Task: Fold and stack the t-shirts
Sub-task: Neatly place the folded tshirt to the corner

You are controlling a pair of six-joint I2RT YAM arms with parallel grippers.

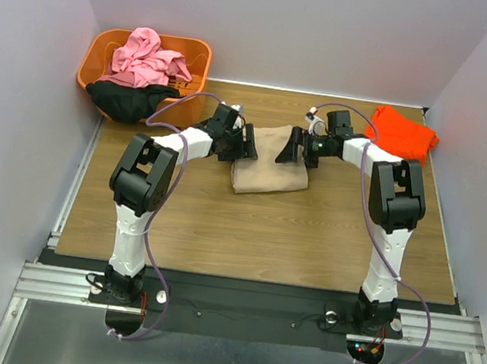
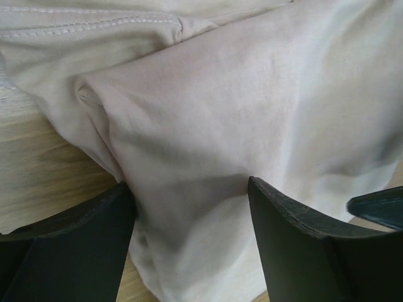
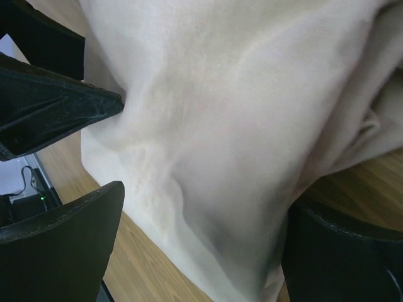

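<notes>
A tan t-shirt [image 1: 270, 162] lies partly folded in the middle of the table. My left gripper [image 1: 251, 144] is at its left edge and my right gripper [image 1: 290, 145] at its back right edge, facing each other closely. In the left wrist view the gripper [image 2: 189, 217] is open, with the tan cloth [image 2: 239, 113] bulging between the spread fingers [image 2: 296, 251]. In the right wrist view the gripper [image 3: 204, 236] is open too, astride the tan cloth [image 3: 239, 107]. A folded orange-red t-shirt [image 1: 404, 132] lies at the back right. Pink [image 1: 146, 55] and black [image 1: 128, 100] shirts are at the basket.
An orange plastic basket [image 1: 198, 53] stands at the back left corner; the black shirt hangs over its front rim. Grey walls enclose the table on three sides. The left gripper's fingers [image 3: 56, 107] show in the right wrist view, close to the right gripper.
</notes>
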